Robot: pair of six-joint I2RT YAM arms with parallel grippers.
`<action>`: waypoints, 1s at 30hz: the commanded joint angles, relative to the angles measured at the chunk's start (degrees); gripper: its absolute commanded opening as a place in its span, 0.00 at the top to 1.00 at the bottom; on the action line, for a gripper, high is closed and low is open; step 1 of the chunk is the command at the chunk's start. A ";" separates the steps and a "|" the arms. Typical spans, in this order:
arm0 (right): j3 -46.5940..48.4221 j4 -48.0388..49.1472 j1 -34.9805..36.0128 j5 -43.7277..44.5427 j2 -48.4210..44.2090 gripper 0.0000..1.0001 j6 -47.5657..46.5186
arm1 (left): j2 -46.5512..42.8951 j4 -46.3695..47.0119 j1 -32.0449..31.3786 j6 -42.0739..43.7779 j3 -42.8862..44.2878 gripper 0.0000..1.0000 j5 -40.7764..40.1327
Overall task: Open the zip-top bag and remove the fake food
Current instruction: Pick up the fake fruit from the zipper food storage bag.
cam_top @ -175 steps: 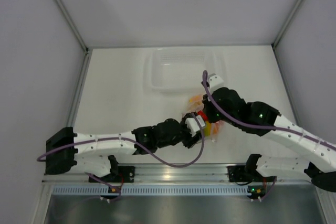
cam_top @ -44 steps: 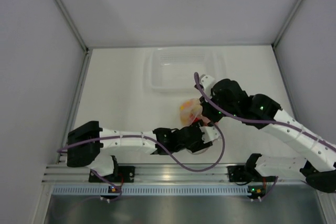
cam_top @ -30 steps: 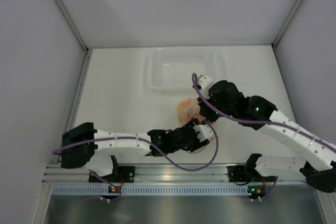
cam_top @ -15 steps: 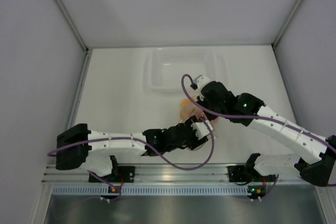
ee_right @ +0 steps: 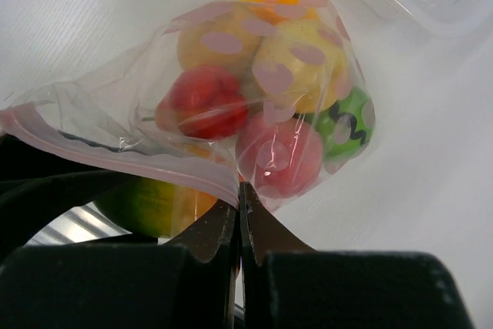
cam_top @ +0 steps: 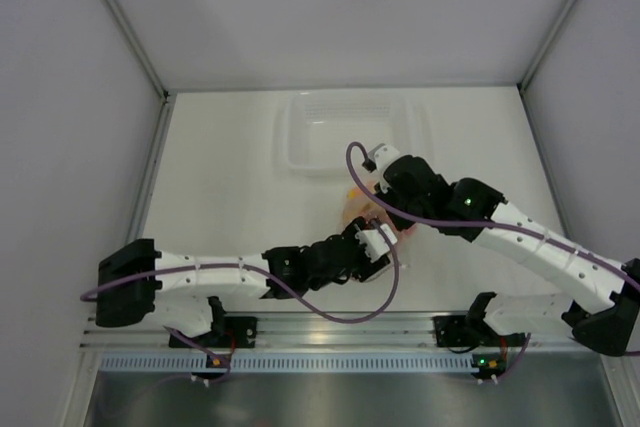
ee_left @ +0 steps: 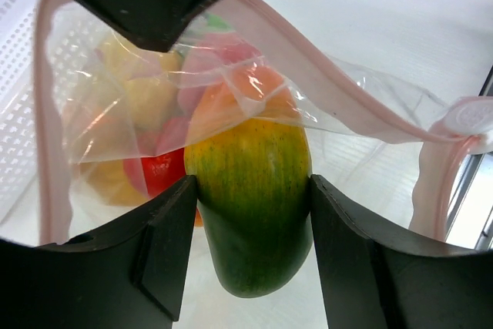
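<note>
Bag (ee_right: 262,105) lies in the middle of the table (cam_top: 220,167), just in front of the tub (cam_top: 340,132). Its mouth is open and faces the near-left side, toward the L pincer (ee_left: 253,221). Its belly, w/ most of the food (ee_right: 254,75), trails off toward the tub.

R pincer (ee_right: 240,194) is closed tight on the pink zip strip (ee_right: 154,161), pinching one lip of the mouth. L pincer is clamped on a green-yellow mango (ee_left: 250,198), w/ both fingers (ee_left: 166,252) pressed to its sides. The mango is approx half out of the mouth, its far end under the plastic.

Key relation: the mango's long axis runs in line w/ the L pincer's reach, pointing into the bag. So the way out looks to be straight back toward the L arm's base, away from the R pincer, which anchors the lip.

Hard to make out:
- From above, both wrists cover nearly all of the bag.
- Can't tell if the bag's bottom rests on the table or hangs.
- Can't tell if the other lip drags on the mango.
- The piece count inside is unclear, since the pieces overlap.
</note>
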 commanded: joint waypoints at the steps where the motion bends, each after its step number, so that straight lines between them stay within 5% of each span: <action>1: -0.54 1.75 0.89 -0.69 -2.71 1.00 -0.32 | -3.66 3.84 0.09 -1.99 -0.48 1.00 -3.32; 14: -0.46 3.34 1.59 9.58 -2.27 1.00 0.38 | -7.45 2.18 0.09 -6.30 -2.50 1.00 -1.22; 30: -0.28 4.04 1.77 8.71 -0.60 1.00 -0.59 | -12.02 1.82 0.09 -10.87 -6.37 1.00 -7.27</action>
